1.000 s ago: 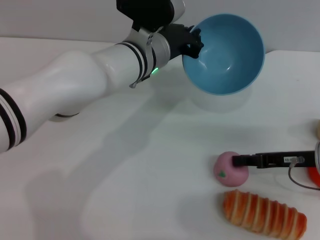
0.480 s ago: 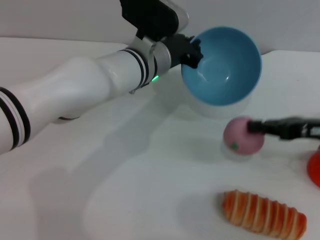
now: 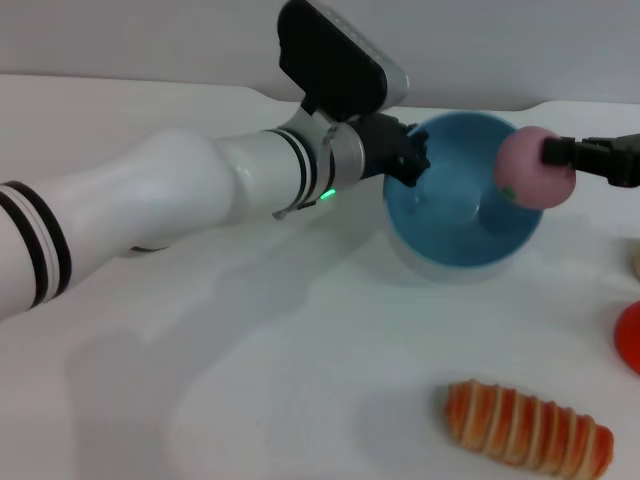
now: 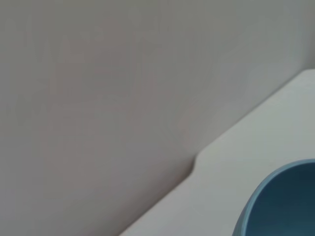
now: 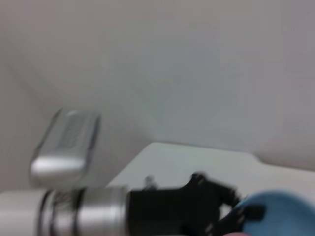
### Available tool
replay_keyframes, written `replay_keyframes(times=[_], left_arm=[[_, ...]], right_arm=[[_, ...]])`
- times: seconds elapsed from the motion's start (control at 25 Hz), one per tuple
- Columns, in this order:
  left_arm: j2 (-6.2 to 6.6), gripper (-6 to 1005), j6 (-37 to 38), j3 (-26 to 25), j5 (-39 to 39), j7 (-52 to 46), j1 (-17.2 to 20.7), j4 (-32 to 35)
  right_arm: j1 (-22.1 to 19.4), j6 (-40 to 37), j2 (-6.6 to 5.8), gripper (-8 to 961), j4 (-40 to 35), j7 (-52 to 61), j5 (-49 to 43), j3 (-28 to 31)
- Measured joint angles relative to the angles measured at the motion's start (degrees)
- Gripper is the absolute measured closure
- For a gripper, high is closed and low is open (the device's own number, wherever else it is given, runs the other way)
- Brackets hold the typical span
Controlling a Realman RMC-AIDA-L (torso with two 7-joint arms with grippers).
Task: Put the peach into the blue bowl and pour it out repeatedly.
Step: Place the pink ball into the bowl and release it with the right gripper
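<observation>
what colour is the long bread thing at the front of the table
Orange with paler cream stripes across it; the bread-like item shows best in the head view.

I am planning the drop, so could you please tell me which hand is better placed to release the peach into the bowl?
The right hand: it holds the peach above the blue bowl, while the left hand grips the bowl's rim.

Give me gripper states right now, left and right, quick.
Left gripper: shut on the far-left rim of the blue bowl.
Right gripper: shut on the peach, held above the bowl's right side.
</observation>
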Motion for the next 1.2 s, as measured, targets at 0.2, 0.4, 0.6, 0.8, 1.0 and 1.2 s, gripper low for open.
replay_keyframes(times=[0.2,0.4,0.6,0.8,1.0,1.2], left_arm=[[-0.03,1000,0.0,1.3,0.0,0.0,0.1,0.6],[-0.03,999,-0.2,1.4,0.0,0.0,0.3,0.7],[-0.03,999,-0.2,1.4,0.0,0.0,0.3,0.7],[-0.03,999,-0.6,1.3,0.2,0.1,0.0,0.7],[0.02,1000,-2.9,1.3,0.5,0.6,-0.8,0.7],[0.07,1000,-6.2,1.7,3.5,0.8,-2.1,1.4]], right_arm=[[0.9,4.6,-0.05,850,3.0,-1.2,0.2,-0.7],[1.1,6.1,0.03,792,4.2,-3.6,0.3,-0.4],[-0.1,8.3,-0.09,605,5.1,-5.4,2.8,0.0],[-6.6,12.8,0.0,502,4.8,-11.8,12.4,1.2],[-11.9,15.9,0.04,437,11.4,-24.6,15.8,8.5],[-15.7,16.3,0.06,437,21.6,-36.1,16.1,16.2]])
